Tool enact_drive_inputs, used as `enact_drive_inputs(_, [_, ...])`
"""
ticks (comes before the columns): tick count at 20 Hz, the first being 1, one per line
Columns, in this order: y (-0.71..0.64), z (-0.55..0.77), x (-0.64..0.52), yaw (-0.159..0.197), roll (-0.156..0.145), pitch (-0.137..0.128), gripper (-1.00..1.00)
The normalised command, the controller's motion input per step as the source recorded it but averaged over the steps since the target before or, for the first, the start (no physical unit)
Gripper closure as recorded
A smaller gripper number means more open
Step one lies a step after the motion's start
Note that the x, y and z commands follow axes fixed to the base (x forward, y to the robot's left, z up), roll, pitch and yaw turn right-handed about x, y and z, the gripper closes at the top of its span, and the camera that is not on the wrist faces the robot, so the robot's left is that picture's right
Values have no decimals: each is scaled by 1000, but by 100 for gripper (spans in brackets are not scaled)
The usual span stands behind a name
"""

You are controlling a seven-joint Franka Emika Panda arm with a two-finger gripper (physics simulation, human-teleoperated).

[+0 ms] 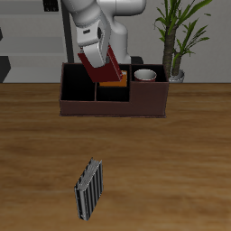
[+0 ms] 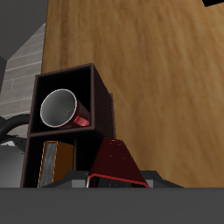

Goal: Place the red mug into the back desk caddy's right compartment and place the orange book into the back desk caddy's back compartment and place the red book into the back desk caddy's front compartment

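Note:
The back desk caddy (image 1: 108, 106) (image 2: 103, 96) stands at the table's back. Inside its right compartment the red mug (image 1: 144, 74) (image 2: 63, 109) rests, white inside showing. The orange book (image 1: 113, 80) (image 2: 54, 162) stands upright in a narrow slot of the caddy's middle part, in what looks like the back compartment. My gripper (image 1: 97, 56) (image 2: 114, 182) hangs just above the caddy's middle and is shut on the red book (image 1: 104, 70) (image 2: 118, 157), which tilts with its lower corner over the orange book. The front compartment is partly hidden behind the red book.
A grey-and-black striped book (image 1: 88, 189) stands upright on the table near its front edge. A potted plant (image 1: 176, 36) rises behind the caddy's mug end. A dark object (image 1: 4, 69) shows at the wrist view's top right corner.

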Motion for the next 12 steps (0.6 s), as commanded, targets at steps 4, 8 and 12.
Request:
enact_drive_inputs(4, [-737, 684, -180, -449, -156, -84, 100])
enact_drive_inputs(8, [-368, 398, -160, -525, -47, -11, 100])
enact_drive_inputs(12, [-99, 219, -50, -337, -64, 36, 100])
